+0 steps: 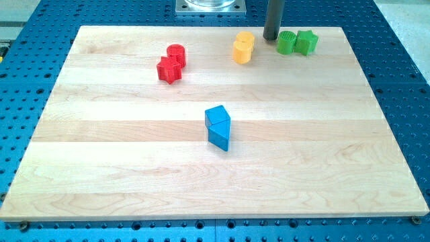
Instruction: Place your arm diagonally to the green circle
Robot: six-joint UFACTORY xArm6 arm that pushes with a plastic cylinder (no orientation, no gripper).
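Observation:
The green circle [287, 42] stands near the view's top right of the wooden board, touching a green star-like block [307, 42] on its right. My rod comes down from the view's top, and my tip [271, 37] rests on the board just left of the green circle and slightly above it, close to touching it. A yellow block pair [243, 48] sits to the left of my tip.
A red cylinder [176, 54] and a red star [169, 70] touch at the upper left. Two blue blocks [218, 126] sit together at the middle. The board's top edge [201, 27] runs just behind my tip, with a metal base plate [209, 6] beyond.

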